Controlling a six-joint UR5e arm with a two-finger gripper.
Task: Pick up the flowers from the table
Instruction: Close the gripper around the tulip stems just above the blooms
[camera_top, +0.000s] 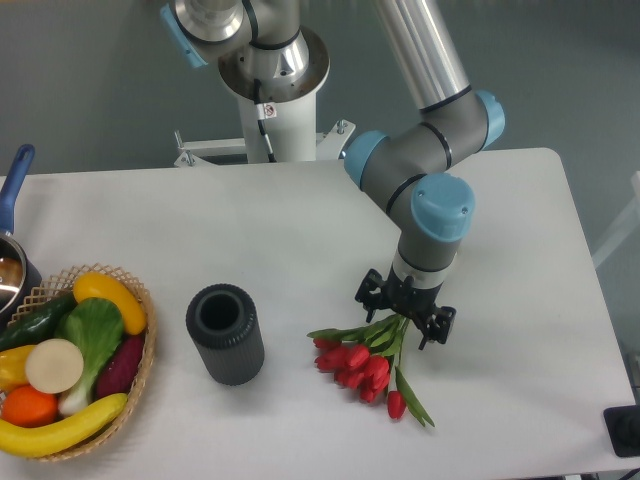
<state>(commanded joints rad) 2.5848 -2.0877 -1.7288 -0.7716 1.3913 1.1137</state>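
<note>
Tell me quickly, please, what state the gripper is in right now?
Gripper: open, fingers spread on either side of the stems of the flowers, which lie on the table; nothing held yet.

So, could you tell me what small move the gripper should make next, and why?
Probably close the fingers. The gripper looks open and sits low over the green stems of the flowers, which lie flat on the table, so the stems seem to run between the fingers, ready to be pinched.
</note>
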